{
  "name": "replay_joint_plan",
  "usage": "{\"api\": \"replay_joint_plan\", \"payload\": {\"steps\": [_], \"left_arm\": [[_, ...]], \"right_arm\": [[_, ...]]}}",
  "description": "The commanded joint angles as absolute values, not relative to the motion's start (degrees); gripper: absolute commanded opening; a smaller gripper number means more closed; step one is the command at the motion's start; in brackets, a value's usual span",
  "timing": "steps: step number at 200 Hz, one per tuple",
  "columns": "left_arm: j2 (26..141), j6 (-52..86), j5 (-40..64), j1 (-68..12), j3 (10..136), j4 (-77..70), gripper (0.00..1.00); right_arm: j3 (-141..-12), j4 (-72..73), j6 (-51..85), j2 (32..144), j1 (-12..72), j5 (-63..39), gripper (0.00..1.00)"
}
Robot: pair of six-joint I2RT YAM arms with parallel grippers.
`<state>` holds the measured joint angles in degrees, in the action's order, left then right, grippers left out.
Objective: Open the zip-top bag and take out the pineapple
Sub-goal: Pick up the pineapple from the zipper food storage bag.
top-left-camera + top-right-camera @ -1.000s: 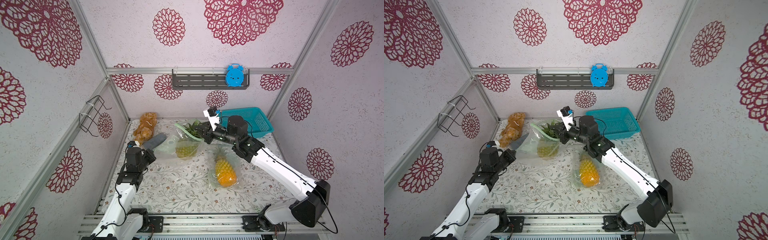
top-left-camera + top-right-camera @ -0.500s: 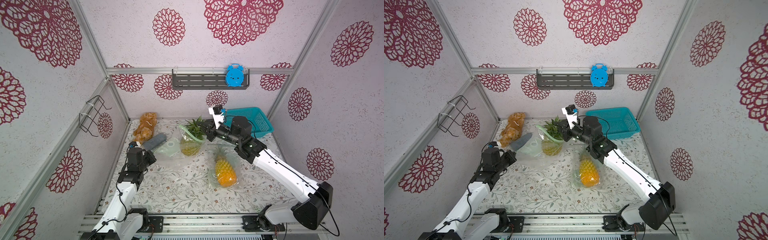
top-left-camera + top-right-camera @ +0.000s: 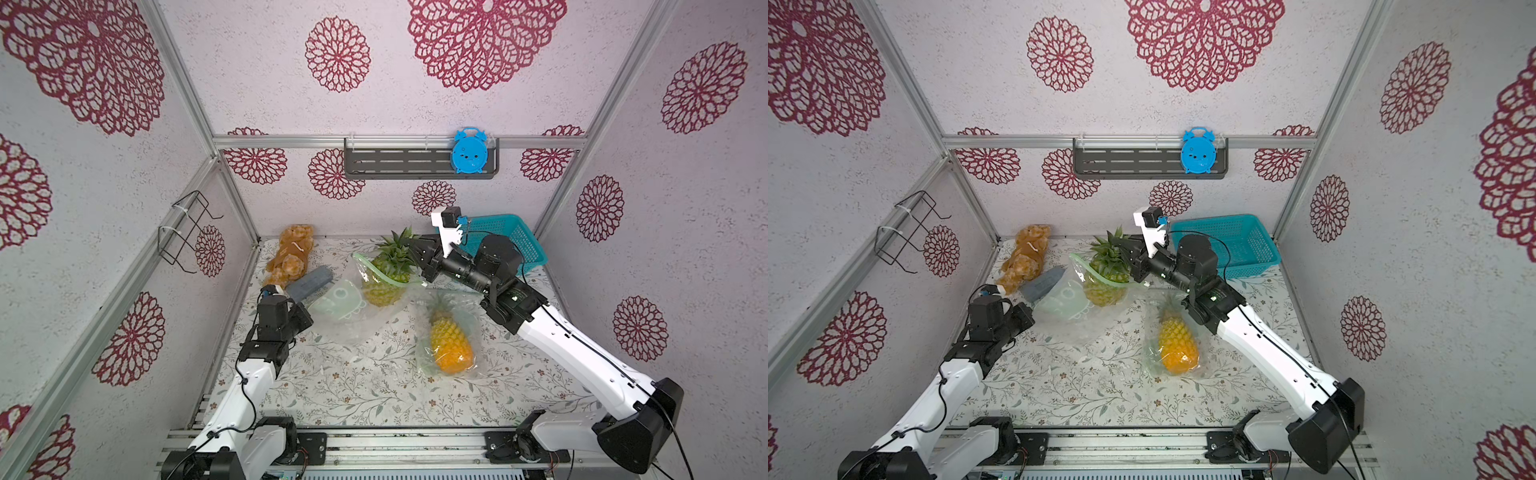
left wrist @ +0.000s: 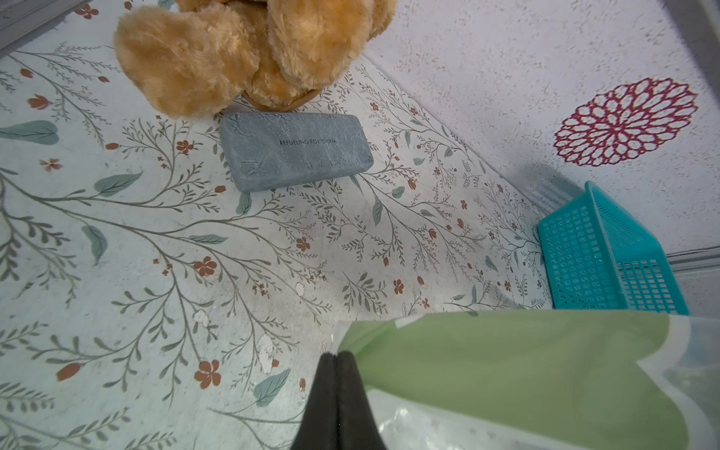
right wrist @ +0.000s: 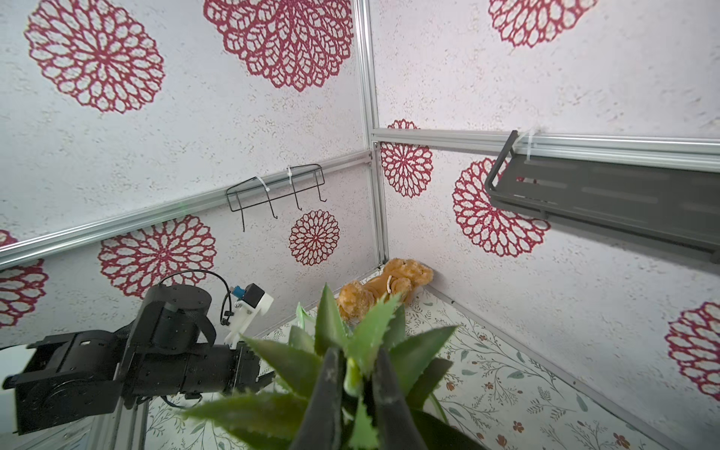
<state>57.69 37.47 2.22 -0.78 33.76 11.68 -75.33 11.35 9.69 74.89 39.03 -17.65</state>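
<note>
— How are the right jaws?
— Clamped on the crown leaves (image 5: 370, 331) of the pineapple (image 3: 384, 276).
— And the left jaws?
— Pressed together on the edge of the zip-top bag (image 3: 345, 309), at the bag's 8 o'clock end.
— Where is the fruit?
— Near the 12 o'clock edge of the table (image 3: 353, 390). Its crown is out through the green mouth (image 3: 399, 282), and its lower body is inside the bag.
— And around it?
— A second bagged pineapple (image 3: 451, 345) lies at its 5 o'clock and a teal basket (image 3: 515, 235) at 2 o'clock. A grey case (image 3: 311, 282) and a plush bear (image 3: 293, 253) lie toward 9 to 10 o'clock.
</note>
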Motion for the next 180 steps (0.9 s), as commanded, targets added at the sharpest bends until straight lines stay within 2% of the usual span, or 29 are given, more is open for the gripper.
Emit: {"api": "replay_joint_plan", "payload": {"steps": [1, 74, 180], "left_arm": [[57.5, 36.2, 1.1, -0.3, 32.8, 12.2, 0.0], [56.5, 36.4, 1.2, 0.3, 31.9, 11.9, 0.0], [55.3, 38.5, -5.4, 1.2, 31.9, 15.4, 0.0]], "right_arm": [[-77.3, 22.7, 10.6, 70.5, 38.5, -16.3, 0.0], [-75.4, 22.8, 11.4, 68.5, 37.8, -10.7, 0.0], [-72.6, 26.0, 11.4, 64.2, 36.8, -13.1, 0.0]]}}
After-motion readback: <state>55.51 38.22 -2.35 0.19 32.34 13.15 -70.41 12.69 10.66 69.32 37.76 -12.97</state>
